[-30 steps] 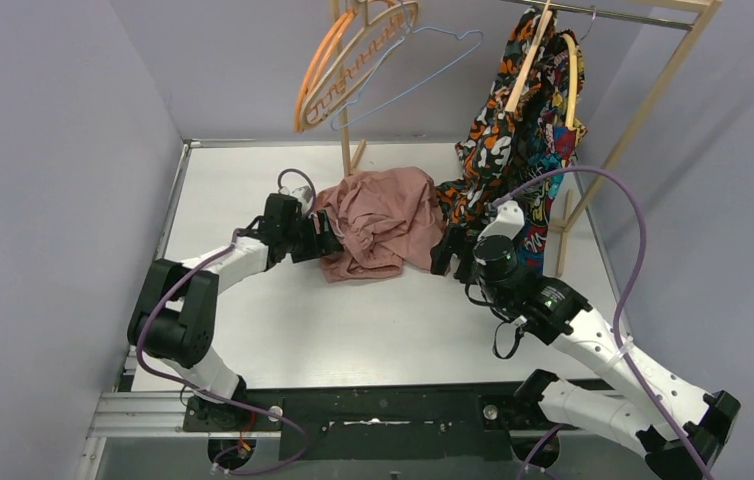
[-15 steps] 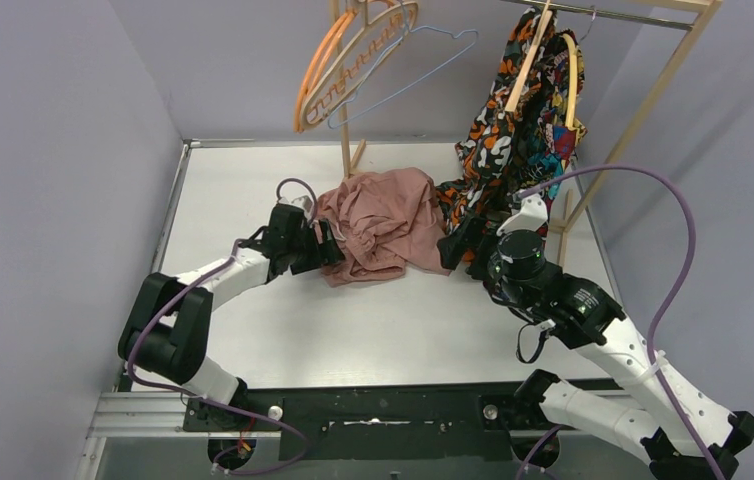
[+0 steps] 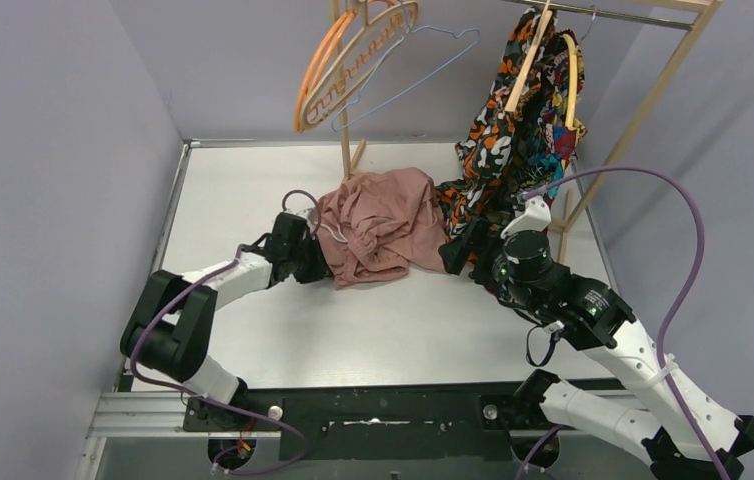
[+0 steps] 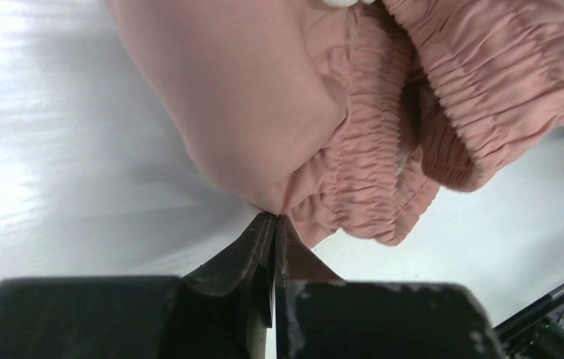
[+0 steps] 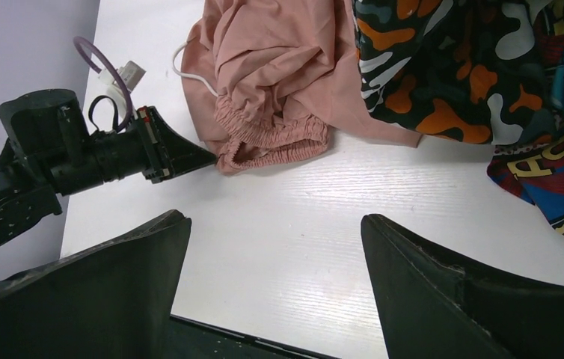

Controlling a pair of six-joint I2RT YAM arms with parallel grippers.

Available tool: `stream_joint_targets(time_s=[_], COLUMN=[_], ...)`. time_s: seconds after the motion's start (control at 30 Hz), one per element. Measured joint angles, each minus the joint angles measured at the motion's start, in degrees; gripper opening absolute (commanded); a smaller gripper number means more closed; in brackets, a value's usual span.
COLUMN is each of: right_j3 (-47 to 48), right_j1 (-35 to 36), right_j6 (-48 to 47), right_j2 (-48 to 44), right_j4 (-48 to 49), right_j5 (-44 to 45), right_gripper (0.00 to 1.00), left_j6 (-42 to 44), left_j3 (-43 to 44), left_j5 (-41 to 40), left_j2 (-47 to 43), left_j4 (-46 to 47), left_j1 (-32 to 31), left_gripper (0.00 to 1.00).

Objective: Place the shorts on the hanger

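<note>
The dusty-pink shorts (image 3: 383, 225) lie crumpled on the white table, the gathered waistband (image 4: 369, 172) facing the near side. My left gripper (image 3: 327, 266) is at their left edge, jaws shut, with the fabric drawn to a point at its tips (image 4: 274, 217). In the right wrist view the left gripper (image 5: 208, 158) touches the shorts (image 5: 279, 67) at the waistband's left end. My right gripper (image 3: 458, 250) hovers open at the shorts' right side, nothing between its fingers (image 5: 275, 217). The light-blue wire hanger (image 3: 405, 86) hangs from the rack at the back.
An orange plastic hanger (image 3: 313, 75) and pale wooden hangers (image 3: 373, 40) hang beside the blue one. A multicoloured patterned garment (image 3: 513, 140) hangs from the rail at the right, its hem reaching the table next to the right gripper. The rack's wooden post (image 3: 345, 135) stands behind the shorts.
The left gripper moved slightly nearer and shut at the shorts' left edge. The right arm moved up, its jaws narrowing a little but staying open.
</note>
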Motion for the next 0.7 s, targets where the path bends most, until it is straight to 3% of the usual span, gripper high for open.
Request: stream_joint_targets(time_s=[0.17, 0.4, 0.57, 0.7], right_j3=[1.0, 4.5, 4.3, 3.7], right_j1=[0.0, 0.3, 0.8, 1.4], right_j6=[-0.7, -2.8, -3.6, -4.1], right_j2=[1.1, 7.3, 9.6, 11.7], right_j4=[-0.2, 0.2, 1.7, 3.9], right_j5=[-0.3, -3.3, -5.1, -6.0], right_gripper=[0.86, 0.83, 0.76, 0.61], left_j6=[1.5, 1.7, -0.8, -2.9], left_j3=[0.0, 1.8, 1.7, 1.7], left_j5=[-0.4, -1.6, -1.8, -1.5], left_j2=[-5.6, -23.0, -30.6, -34.9], left_j4=[-6.8, -15.8, -20.5, -24.3], left_j1=[0.0, -0.1, -0.1, -0.2], left_gripper=[0.0, 0.0, 0.0, 0.0])
